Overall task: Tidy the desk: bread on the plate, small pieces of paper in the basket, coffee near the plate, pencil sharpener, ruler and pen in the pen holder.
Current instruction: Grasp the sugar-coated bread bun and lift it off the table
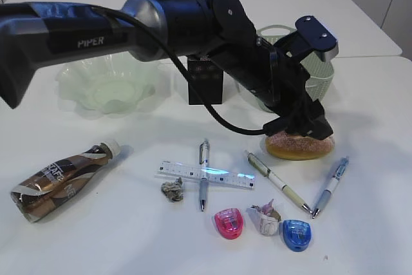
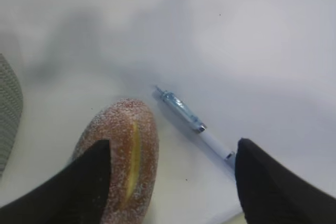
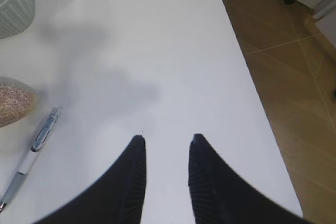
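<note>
The sugar-dusted bread [image 1: 301, 147] lies on the white desk [image 1: 373, 159], right of centre. My left gripper [image 1: 301, 128] hangs just over it, reaching across from the left. In the left wrist view this gripper [image 2: 173, 144] is open wide; its left finger overlaps the bread [image 2: 128, 140], and a pen [image 2: 190, 118] lies beyond. My right gripper [image 3: 167, 138] is open over bare desk, nothing between its fingers. The plate [image 1: 106, 85] stands at the back left, the pen holder [image 1: 206, 83] behind the arm, and the basket [image 1: 320, 74] at the back right. The coffee [image 1: 61, 181] lies on its side at the front left.
The ruler [image 1: 206, 175] lies across one pen [image 1: 204, 188]; two more pens [image 1: 278, 182] [image 1: 330, 187] lie to its right. Paper scraps [image 1: 172, 190] [image 1: 265, 218] and pink [image 1: 229, 222] and blue [image 1: 297, 234] sharpeners sit near the front. The desk's right edge [image 3: 247, 77] drops to the floor.
</note>
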